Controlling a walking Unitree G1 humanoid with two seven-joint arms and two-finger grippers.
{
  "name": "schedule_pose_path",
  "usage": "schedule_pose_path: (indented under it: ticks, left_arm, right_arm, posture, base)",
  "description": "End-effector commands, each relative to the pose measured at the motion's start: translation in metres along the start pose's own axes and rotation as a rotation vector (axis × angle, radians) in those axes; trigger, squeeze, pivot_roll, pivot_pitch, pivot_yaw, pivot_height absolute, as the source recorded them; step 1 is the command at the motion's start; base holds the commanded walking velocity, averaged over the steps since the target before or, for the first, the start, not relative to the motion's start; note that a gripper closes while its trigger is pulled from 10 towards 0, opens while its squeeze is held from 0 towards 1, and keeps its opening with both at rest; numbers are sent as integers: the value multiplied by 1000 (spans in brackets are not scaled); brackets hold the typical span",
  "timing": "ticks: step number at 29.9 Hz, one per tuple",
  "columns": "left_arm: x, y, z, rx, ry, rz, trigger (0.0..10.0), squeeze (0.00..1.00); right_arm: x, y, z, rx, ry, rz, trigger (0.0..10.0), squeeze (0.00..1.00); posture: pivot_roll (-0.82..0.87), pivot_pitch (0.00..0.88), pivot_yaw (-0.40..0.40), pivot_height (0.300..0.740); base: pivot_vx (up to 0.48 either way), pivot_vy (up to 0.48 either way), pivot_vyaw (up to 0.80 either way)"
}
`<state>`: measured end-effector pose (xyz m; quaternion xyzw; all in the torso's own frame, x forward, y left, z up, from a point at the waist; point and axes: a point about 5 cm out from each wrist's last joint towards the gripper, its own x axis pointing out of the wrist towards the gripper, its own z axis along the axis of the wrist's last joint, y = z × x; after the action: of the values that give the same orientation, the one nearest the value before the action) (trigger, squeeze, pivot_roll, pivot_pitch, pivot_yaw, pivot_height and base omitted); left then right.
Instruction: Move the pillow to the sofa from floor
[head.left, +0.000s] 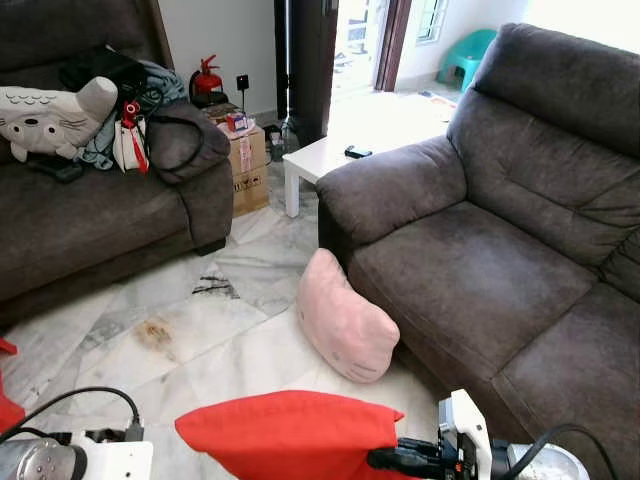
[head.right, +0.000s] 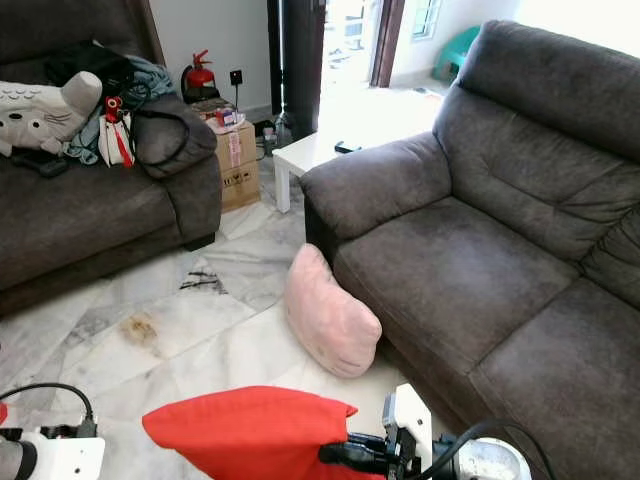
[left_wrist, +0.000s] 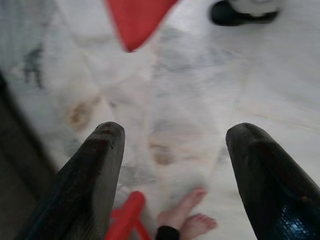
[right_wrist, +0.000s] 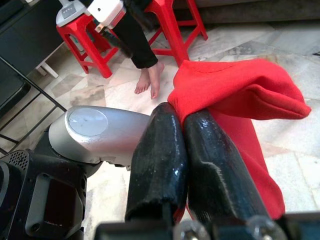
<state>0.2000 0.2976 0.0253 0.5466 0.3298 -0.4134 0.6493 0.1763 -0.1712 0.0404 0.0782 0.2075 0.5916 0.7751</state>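
Note:
A red pillow (head.left: 285, 432) hangs low in front of me, above the marble floor. My right gripper (right_wrist: 182, 112) is shut on one corner of it, and that gripper's black fingers (head.left: 392, 459) reach in from the right. A pink pillow (head.left: 343, 318) lies on the floor, leaning against the front of the dark grey sofa (head.left: 470, 270) on the right. My left gripper (left_wrist: 172, 135) is open over bare floor with nothing between its fingers; its arm (head.left: 60, 460) is at the lower left.
A second grey sofa (head.left: 90, 215) on the left carries a plush toy (head.left: 50, 115) and bags. A cardboard box (head.left: 247, 160) and a white table (head.left: 325, 155) stand beyond. A person's bare foot (right_wrist: 150, 80) and red stools (right_wrist: 87, 37) are close by on my left.

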Motion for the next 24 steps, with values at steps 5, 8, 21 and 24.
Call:
schedule_pose_path:
  ticks: [5,8,21,24]
  left_arm:
    - [10,21,1,-31,23,218,10000,0]
    - [15,21,8,-65,-27,233,10000,0]
    - [33,-5,10,-201,-128,81,10000,0]
    - [33,-10,6,-182,-105,51,10000,0]
  right_arm:
    - [2,-1,18,-87,-58,30,10000,0]
    - [3,-1,18,-87,-60,28,10000,0]
    - [0,1,21,-93,-62,37,10000,0]
    - [-2,1,22,-95,-61,41,10000,0]
  posture:
    - [44,0,-39,740]
    - [43,0,-39,740]
    - [33,0,-46,740]
    - [28,0,-51,740]
  base:
    - [0,0,0]
    - [0,0,0]
    - [0,0,0]
    - [0,0,0]
